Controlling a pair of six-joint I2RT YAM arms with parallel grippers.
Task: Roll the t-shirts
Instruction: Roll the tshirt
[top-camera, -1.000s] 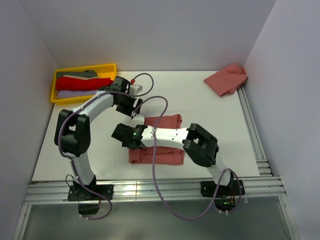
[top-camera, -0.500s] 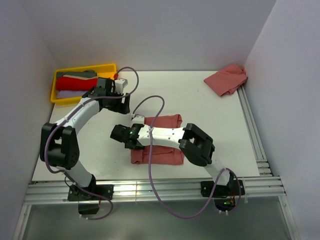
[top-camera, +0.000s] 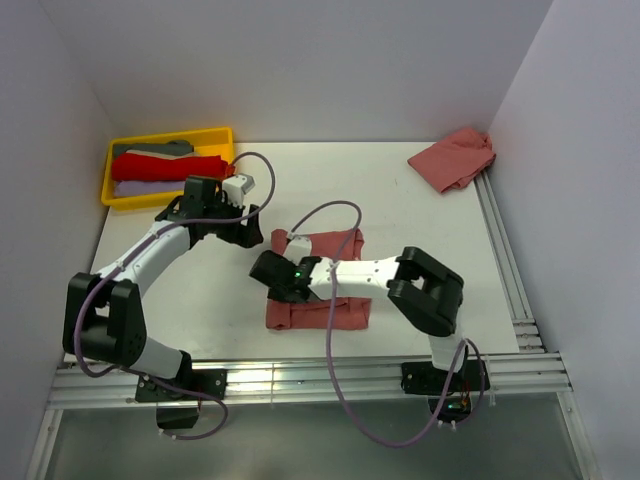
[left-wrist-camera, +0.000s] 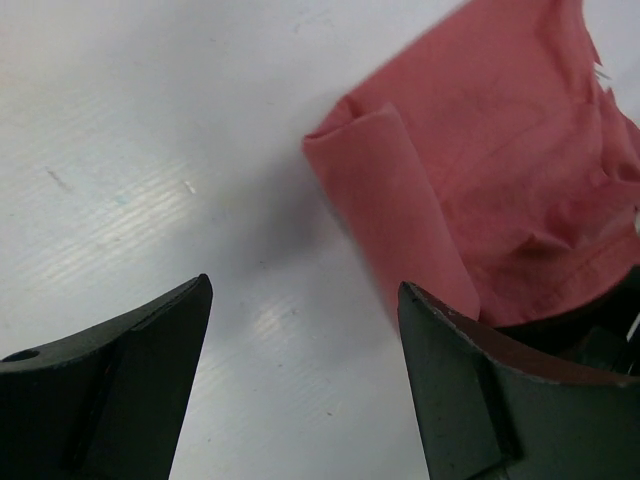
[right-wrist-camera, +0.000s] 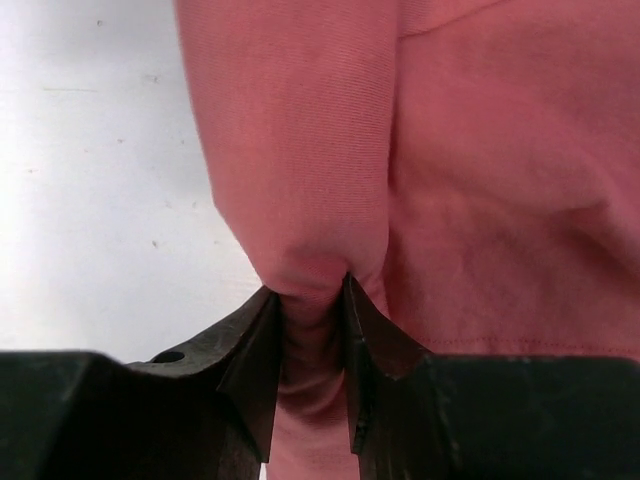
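Lying mid-table (top-camera: 200, 290), the folded t-shirt (top-camera: 345, 312) has its bunched left edge pinched by the right gripper (right-wrist-camera: 312, 290). The left gripper (left-wrist-camera: 305, 300) hovers, jaws spread, just off its far-left corner. The crumpled t-shirt (top-camera: 452, 158) lies far right.

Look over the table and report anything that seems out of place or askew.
One crumpled salmon-red cloth t-shirt lies bunched in the far right corner against the wall, unlike the folded salmon-red cloth t-shirt at the centre. Nothing else stands out.
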